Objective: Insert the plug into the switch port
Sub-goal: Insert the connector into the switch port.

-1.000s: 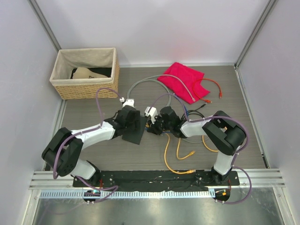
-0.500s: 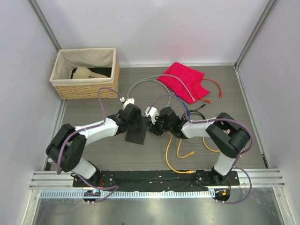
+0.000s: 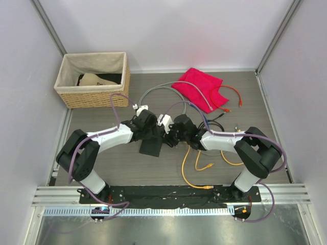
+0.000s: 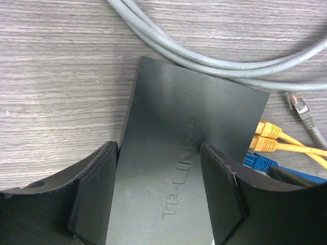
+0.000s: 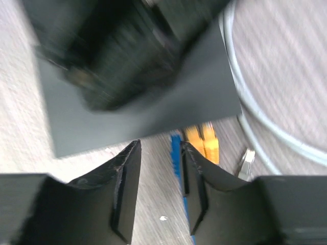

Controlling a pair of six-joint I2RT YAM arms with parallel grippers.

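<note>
The switch (image 4: 184,112) is a flat dark grey box lying on the table, seen in the top view (image 3: 151,144) between the two arms. My left gripper (image 4: 159,153) is shut on it, one finger against each long side. Along the switch's right edge sit two yellow plugs (image 4: 269,137) and a blue plug (image 4: 259,162), all in ports. In the right wrist view the blue plug (image 5: 176,148) lies just inside the right finger. My right gripper (image 5: 159,153) stands open over the blue cable, right before the switch (image 5: 153,102). In the top view the right gripper (image 3: 171,137) is beside the left gripper (image 3: 148,130).
A loose grey plug (image 4: 301,107) on a grey cable (image 4: 214,64) lies beyond the switch. A wicker basket (image 3: 92,79) stands at the back left and a red cloth (image 3: 200,87) at the back right. Yellow cables (image 3: 196,168) trail toward the near edge.
My right gripper's jaws have spread apart, and the blue cable still lies between them. My left arm has swung right, keeping the switch in its grip.
</note>
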